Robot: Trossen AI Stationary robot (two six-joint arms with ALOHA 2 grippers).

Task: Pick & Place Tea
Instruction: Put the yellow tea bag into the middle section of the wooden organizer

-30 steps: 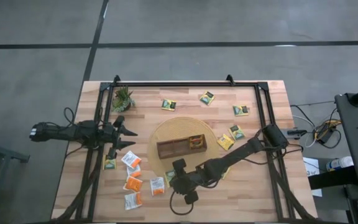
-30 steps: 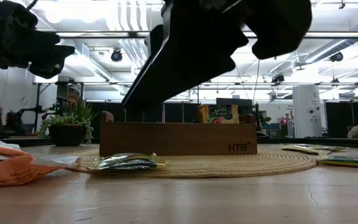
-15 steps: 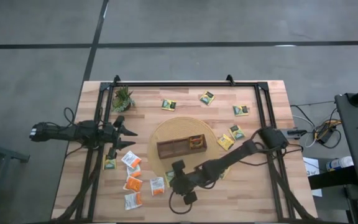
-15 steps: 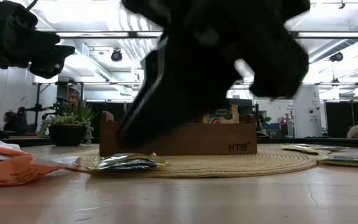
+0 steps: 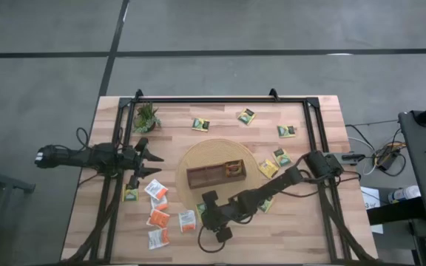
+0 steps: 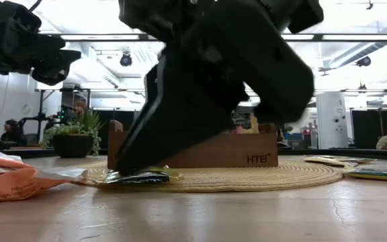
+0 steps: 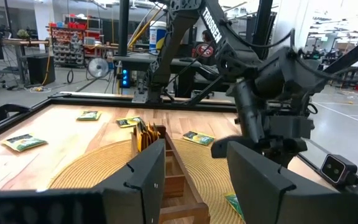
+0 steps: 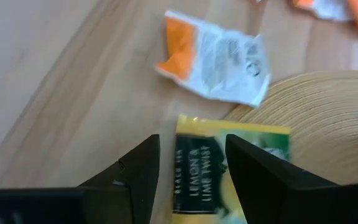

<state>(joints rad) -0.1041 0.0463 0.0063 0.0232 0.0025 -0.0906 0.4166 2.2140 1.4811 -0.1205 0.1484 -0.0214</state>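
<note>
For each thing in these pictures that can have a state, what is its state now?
Right gripper: open, low over a yellow sachet.
Yellow sachet: flat, partly on the mat's edge, not gripped.
White-orange sachet: flat on the table, beside the mat.
Tray: on the mat, sachets upright in one end compartment.
Left gripper: open, empty, waiting near the table's left side.
Plant: upright at the table's corner.

Bright ceiling lights, soft shadows, low and right wrist views blurred
</note>
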